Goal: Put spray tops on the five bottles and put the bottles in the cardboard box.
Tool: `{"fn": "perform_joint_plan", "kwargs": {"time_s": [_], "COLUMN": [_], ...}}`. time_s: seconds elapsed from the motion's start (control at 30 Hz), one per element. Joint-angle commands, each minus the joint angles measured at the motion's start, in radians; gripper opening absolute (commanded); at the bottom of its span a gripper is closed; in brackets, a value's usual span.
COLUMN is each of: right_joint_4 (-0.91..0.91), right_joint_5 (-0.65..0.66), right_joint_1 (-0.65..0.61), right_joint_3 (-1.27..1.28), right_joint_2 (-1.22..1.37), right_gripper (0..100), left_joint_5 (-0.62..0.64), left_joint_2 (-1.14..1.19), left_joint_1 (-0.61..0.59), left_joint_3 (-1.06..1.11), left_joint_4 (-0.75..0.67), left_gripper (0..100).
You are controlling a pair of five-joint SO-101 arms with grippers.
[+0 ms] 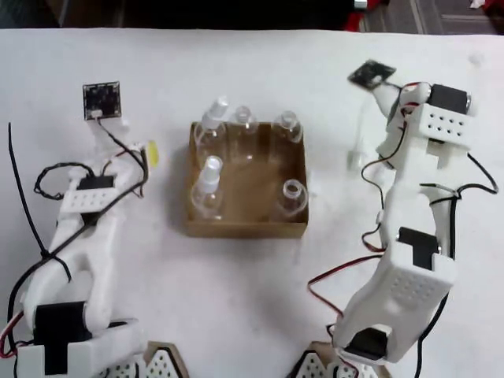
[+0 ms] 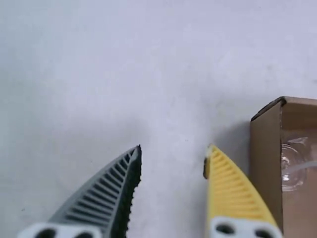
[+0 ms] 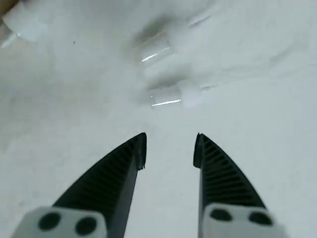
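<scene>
Cardboard box (image 1: 246,228) at frame centre holds your five bottles (image 1: 293,197), two apparently capped. Your left gripper (image 2: 174,148), fingers parted, sits beside it. Your right gripper (image 3: 171,136), likewise parted, hangs over spray tops (image 3: 166,95), upper right.

Plain white worktop (image 1: 236,307), no pattern. Square cardboard box (image 1: 246,229): mid brown, darker at the edges. Clear plastic bottles (image 1: 293,197): colourless, with pale glints. Plastic spray tops (image 1: 211,169): white. Left end effector (image 2: 174,148): one grey finger (image 2: 106,198) and one yellow finger (image 2: 230,188), both ribbed with fine cross ridges, on white mounts. Right end effector (image 3: 171,136): black fingers (image 3: 109,183), same ribbing. Arm shells (image 1: 409,291) white, motors (image 1: 59,323) black, wires (image 1: 313,282) red and black.
</scene>
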Motion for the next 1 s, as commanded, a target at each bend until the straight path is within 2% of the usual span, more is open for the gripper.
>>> {"fn": "perform_joint_plan", "kwargs": {"time_s": [0.0, 0.2, 0.33, 0.57, 0.97], "right_joint_4": [-0.027, -0.094, -0.099, -0.196, -0.252], "right_joint_5": [0.339, 0.348, 0.442, 0.442, 0.48], "right_joint_1": [0.048, 0.076, 0.091, 0.09, 0.067], "right_joint_3": [-0.046, -0.066, -0.069, -0.071, -0.069], "right_joint_2": [-0.013, 0.088, 0.174, 0.234, 0.308], "right_gripper": [14.2, 28.1, 26.2, 26.0, 25.9], "left_joint_5": [-0.011, -0.011, -0.011, -0.012, -0.012], "left_joint_2": [-0.048, -0.048, -0.048, -0.048, -0.048], "left_joint_1": [0.01, 0.008, 0.008, 0.01, 0.012], "left_joint_3": [-0.005, -0.005, -0.006, -0.008, -0.009], "left_joint_4": [-0.032, -0.032, -0.032, -0.032, -0.032], "left_gripper": [20, 20, 20, 20, 20]}}
